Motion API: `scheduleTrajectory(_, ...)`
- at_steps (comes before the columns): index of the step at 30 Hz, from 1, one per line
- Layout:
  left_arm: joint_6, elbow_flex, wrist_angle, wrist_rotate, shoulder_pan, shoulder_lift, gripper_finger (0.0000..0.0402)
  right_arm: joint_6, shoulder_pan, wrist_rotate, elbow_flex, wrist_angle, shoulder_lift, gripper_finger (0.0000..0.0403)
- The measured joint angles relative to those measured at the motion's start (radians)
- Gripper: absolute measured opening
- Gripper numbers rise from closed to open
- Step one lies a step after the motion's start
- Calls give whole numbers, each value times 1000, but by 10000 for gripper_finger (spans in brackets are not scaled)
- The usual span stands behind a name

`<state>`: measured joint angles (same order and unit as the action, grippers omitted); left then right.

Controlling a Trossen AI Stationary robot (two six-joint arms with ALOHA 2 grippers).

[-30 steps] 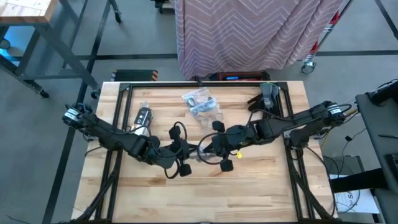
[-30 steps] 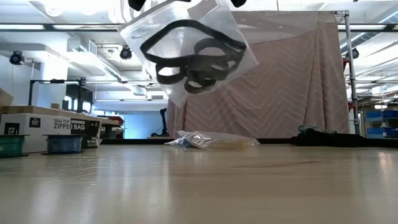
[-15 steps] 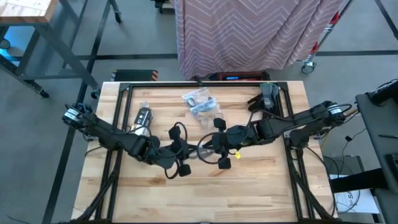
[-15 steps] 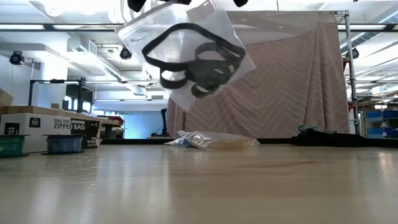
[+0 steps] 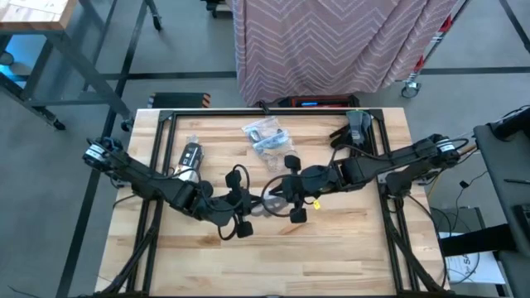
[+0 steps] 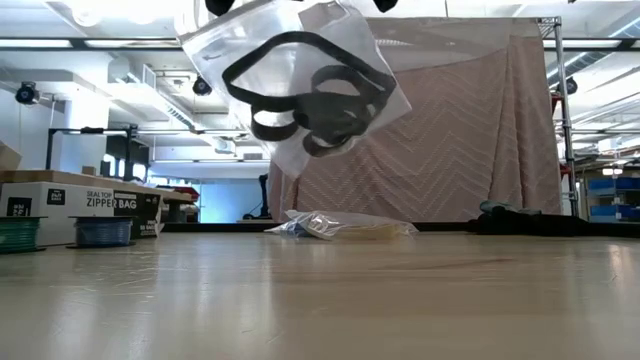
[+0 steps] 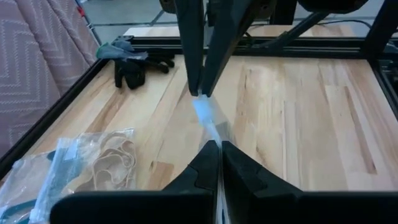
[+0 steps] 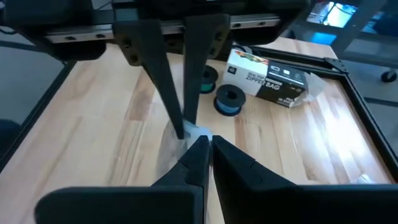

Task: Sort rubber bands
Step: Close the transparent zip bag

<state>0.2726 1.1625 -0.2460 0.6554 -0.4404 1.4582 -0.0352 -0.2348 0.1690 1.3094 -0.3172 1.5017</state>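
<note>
A clear plastic bag (image 6: 290, 85) with black rubber bands (image 6: 310, 100) inside hangs high above the middle of the table. My left gripper (image 7: 216, 152) and my right gripper (image 8: 207, 144) are both shut on its top edge, fingertips facing each other. In the high view they meet at mid-table, the left gripper (image 5: 252, 205) beside the right gripper (image 5: 276, 197). Another clear bag holding tan rubber bands (image 7: 112, 163) lies flat on the table farther back. My left gripper pinches the bag's top edge (image 7: 208, 127) between its two fingertips, coming nearly level from the table's left. The bag hangs below, clear of the table. My right gripper pinches the same top edge (image 8: 198, 134) a little farther along, coming from the table's right and slanting slightly down. The short stretch of edge between the two grippers is drawn straight.
A heap of clear bags (image 5: 267, 136) lies at the back middle. Dark gloves (image 5: 358, 126) lie at the back right. A zipper-bag box (image 8: 267, 78) stands at the left with a blue spool (image 8: 229, 99) and a green spool (image 8: 205, 78). A black frame (image 5: 248, 112) borders the table.
The bag has rocked a little under the two grippers, its left corner now slightly higher, and the black bands inside have shifted. Both grippers have stayed shut; the left has stayed in place, and the right has shifted slightly.
</note>
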Motion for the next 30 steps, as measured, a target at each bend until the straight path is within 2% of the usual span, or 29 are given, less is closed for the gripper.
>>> scheduleTrajectory(6,-1,0,1,1,0,0,0,-11,0,-10,0,0,0,13)
scheduleTrajectory(17,-1,0,9,8,1,0,0,-5,0,-14,0,3,2,48)
scheduleTrajectory(30,-32,0,25,7,1,0,0,0,0,-15,-1,9,2,21)
